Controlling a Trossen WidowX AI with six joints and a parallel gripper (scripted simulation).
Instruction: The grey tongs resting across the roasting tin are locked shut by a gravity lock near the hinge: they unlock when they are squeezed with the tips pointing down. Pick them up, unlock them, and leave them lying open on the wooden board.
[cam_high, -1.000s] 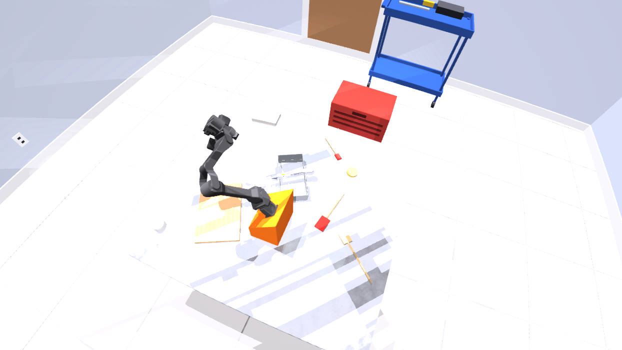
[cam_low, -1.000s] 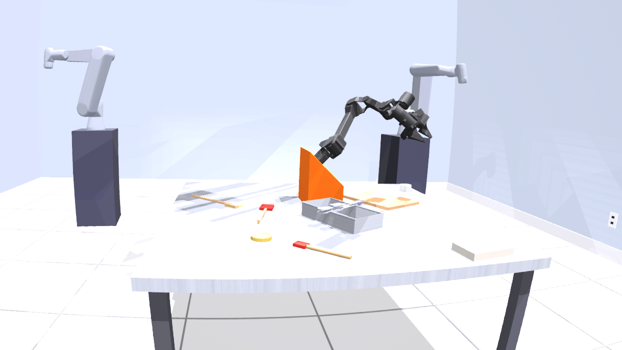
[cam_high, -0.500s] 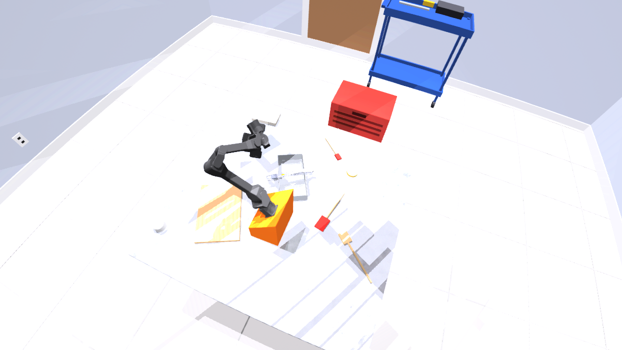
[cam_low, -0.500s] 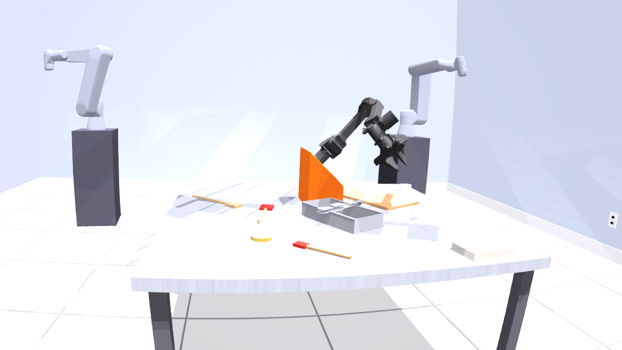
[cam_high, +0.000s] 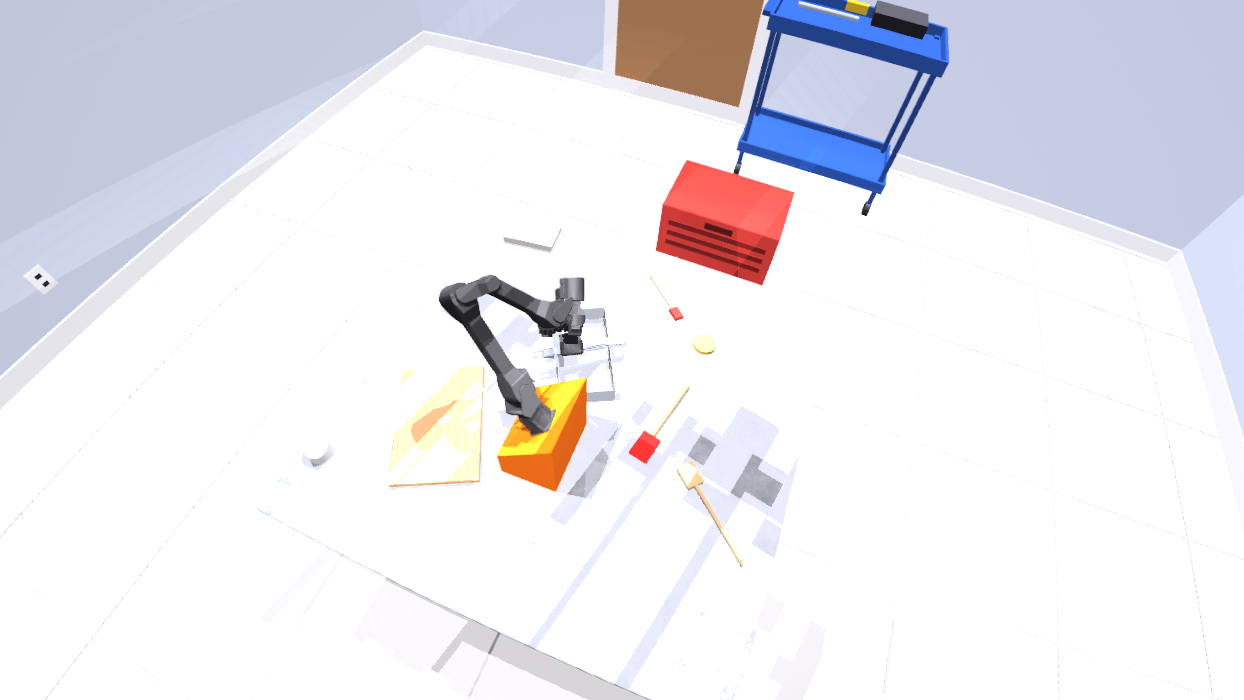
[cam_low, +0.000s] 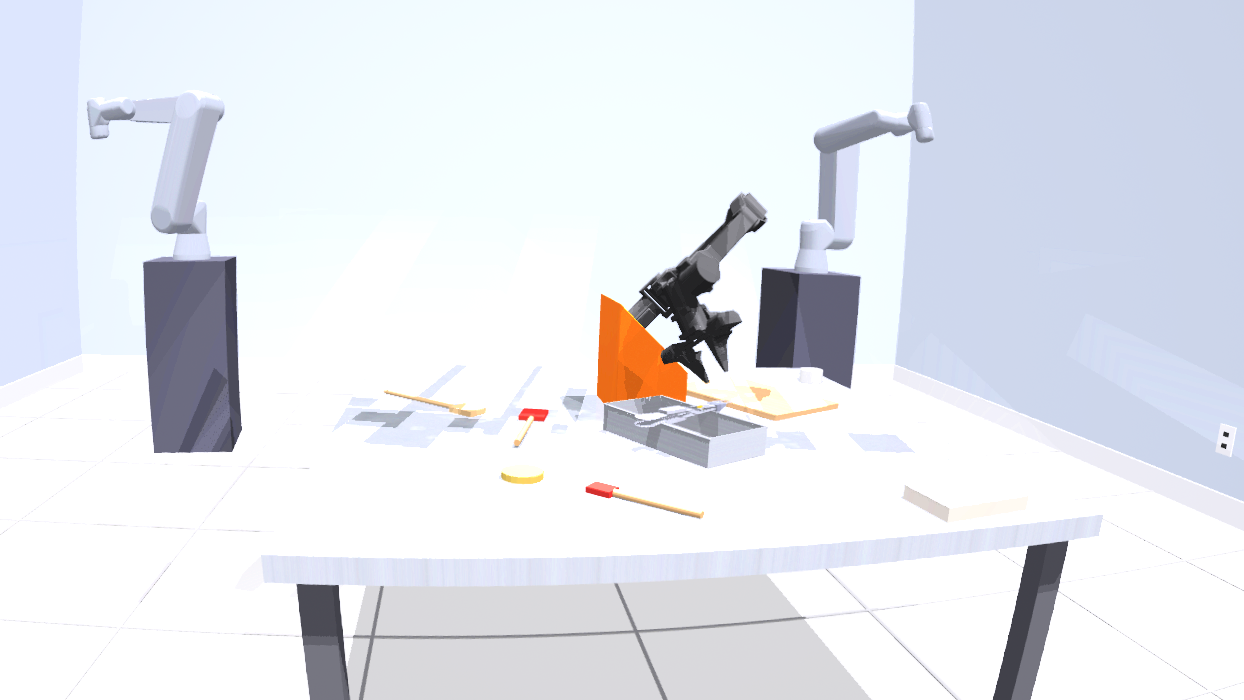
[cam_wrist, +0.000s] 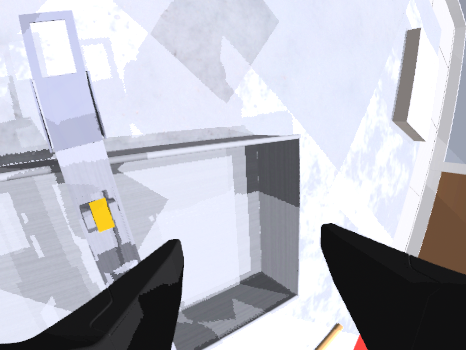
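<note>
The grey tongs (cam_high: 599, 344) (cam_low: 674, 412) (cam_wrist: 82, 165) lie across the roasting tin (cam_high: 611, 376) (cam_low: 708, 450) (cam_wrist: 280, 215), with one end past its rim. A yellow piece (cam_wrist: 102, 215) sits on them near a small cross pin. Their arms look together. My gripper (cam_low: 715, 375) (cam_wrist: 252, 242) is open and empty, pointing down above the tin. In the wrist view the tongs are left of the gap between my fingers, and the left finger hides their lower part. The wooden board (cam_high: 434, 470) (cam_low: 800, 410) lies apart from the tin, with nothing on it.
An orange wedge block (cam_high: 569, 435) (cam_low: 639, 365) carries the arm's base, between tin and board. Red-headed spatulas (cam_high: 644, 446) (cam_high: 675, 313), a wooden spatula (cam_high: 691, 477) and a yellow disc (cam_high: 703, 344) lie around. A white cup (cam_high: 317, 451) stands beyond the board; a pale block (cam_high: 532, 237) (cam_wrist: 407, 75) lies apart.
</note>
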